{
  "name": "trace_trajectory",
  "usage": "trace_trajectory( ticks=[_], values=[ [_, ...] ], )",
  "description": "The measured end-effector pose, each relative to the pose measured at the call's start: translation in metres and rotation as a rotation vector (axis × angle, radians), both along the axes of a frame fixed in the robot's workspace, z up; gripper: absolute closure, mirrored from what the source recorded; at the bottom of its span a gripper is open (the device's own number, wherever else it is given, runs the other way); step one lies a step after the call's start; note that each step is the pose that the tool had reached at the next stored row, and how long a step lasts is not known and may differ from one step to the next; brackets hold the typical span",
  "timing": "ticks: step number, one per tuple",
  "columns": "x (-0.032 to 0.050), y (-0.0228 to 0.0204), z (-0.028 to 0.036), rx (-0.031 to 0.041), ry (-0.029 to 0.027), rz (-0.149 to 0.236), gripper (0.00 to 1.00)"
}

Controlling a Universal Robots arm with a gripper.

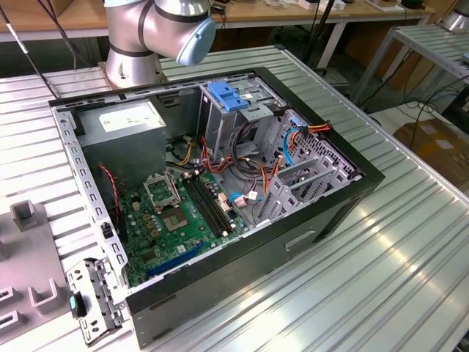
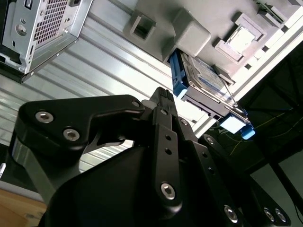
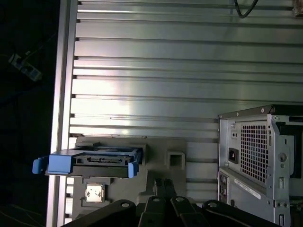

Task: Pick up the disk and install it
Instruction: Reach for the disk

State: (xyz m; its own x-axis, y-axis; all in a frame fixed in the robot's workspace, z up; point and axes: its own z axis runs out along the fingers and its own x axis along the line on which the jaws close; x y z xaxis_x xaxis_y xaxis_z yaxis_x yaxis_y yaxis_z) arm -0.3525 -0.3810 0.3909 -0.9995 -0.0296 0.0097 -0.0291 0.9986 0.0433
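Exterior view's left: grey moulded plastic fixture plate [image 1: 29,282] on the ribbed aluminium table [image 1: 381,249]. Further right, the silver robot arm [image 1: 157,29] rises behind an open black tower computer case [image 1: 220,183]. Inside the case are a green motherboard [image 1: 179,213] and a tall metal cage with a blue plastic handle [image 1: 229,99].

Both wrist views: the disk [image 3: 94,161] [image 2: 201,78], a dark grey drive in a bright blue carrier frame, sits in the fixture plate near the table's edge. The black gripper [image 3: 162,182] [image 2: 163,92] hangs apart from the disk, jaws pressed together, pinching nothing.
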Motion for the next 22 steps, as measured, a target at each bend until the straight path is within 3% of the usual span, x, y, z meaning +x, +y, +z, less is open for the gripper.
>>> trace_trajectory(
  ticks=[9, 11, 13, 17, 22],
  values=[
    [-0.0015, 0.0, 0.0, 0.0, 0.0001, 0.0, 0.89],
    [-0.0068, 0.0, -0.0001, 0.0004, 0.0067, 0.0, 0.89],
    [-0.0194, 0.0, -0.0007, 0.0007, 0.0113, 0.0, 0.89],
    [-0.0589, -0.0015, -0.0034, 0.0015, 0.0124, 0.001, 0.89],
    [-0.0858, -0.002, -0.0058, 0.0015, 0.0125, 0.004, 0.89]
  ],
)
